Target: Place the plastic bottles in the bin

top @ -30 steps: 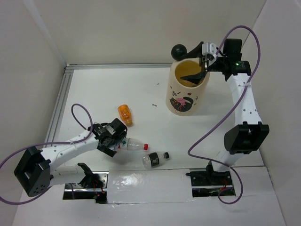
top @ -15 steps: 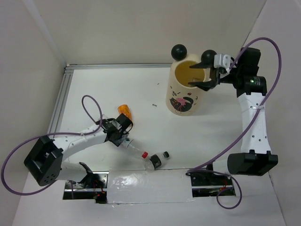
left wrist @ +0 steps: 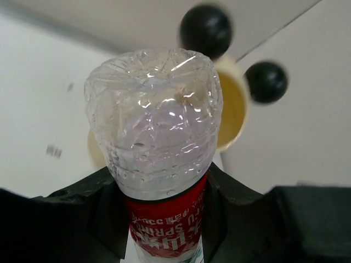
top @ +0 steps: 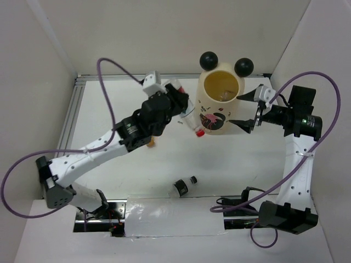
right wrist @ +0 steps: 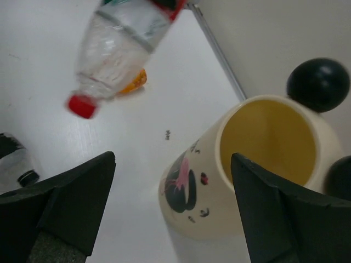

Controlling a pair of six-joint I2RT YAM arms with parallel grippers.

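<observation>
My left gripper [top: 184, 108] is shut on a clear plastic bottle [top: 191, 116] with a red label and red cap. It holds the bottle in the air just left of the bin [top: 218, 109], cap pointing down. In the left wrist view the bottle's base [left wrist: 156, 120] fills the middle between my gripper's [left wrist: 164, 189] jaws. The bin's yellow inside [left wrist: 233, 104] lies behind it. My right gripper [top: 248, 111] stands open right of the bin, with nothing in it. In the right wrist view my right gripper [right wrist: 173, 159] frames the bin [right wrist: 219, 186], and the held bottle [right wrist: 118, 49] shows at upper left.
A black-labelled bottle [top: 184, 186] lies on the table near the front edge. An orange bottle [right wrist: 134, 82] lies farther left, mostly hidden under my left arm in the top view. The bin has two black ball ears [top: 208, 59]. Walls close off the back and both sides.
My left gripper shut on the red-labelled bottle on the table and carried it up and back towards the bin. My right gripper drew back from over the bin to its right side.
</observation>
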